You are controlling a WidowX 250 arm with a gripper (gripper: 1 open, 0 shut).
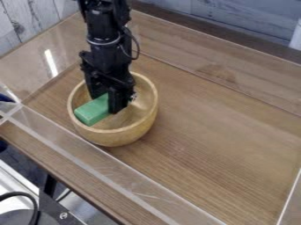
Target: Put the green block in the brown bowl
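The brown bowl (132, 132) stands on the left part of the wooden table. My black gripper (107, 104) points straight down into it, fingers inside the rim. The green block (91, 111) is tilted between the fingers, its lower end down in the bowl's left half. The jaws are closed on the block's upper end. Whether the block touches the bowl's floor I cannot tell.
A clear plastic wall (106, 167) runs along the front of the wooden table (212, 114), and more clear walls stand at the left and back. Black cables (24, 206) hang below the front left corner.
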